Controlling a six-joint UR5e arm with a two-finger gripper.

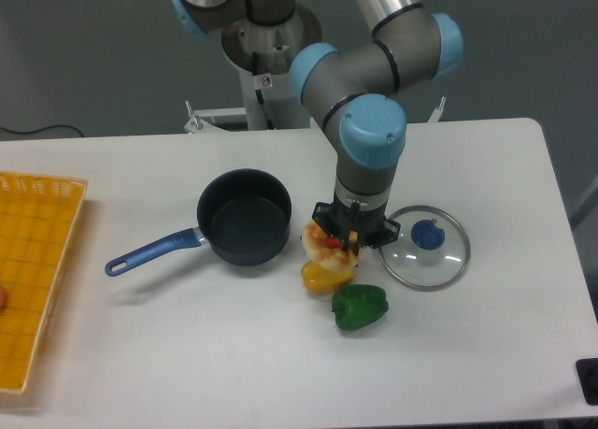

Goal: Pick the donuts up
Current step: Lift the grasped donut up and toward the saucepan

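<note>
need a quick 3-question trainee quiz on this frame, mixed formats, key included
1. True or false: the gripper is shut on the donut.
2. Which toy lies nearest the front table edge? A) yellow pepper B) green pepper C) the donut
3. Fill in: the glass lid lies flat on the table, on the far side of the gripper from the ____ with the blue handle.

Key: 1 true; 2 B; 3 pot
</note>
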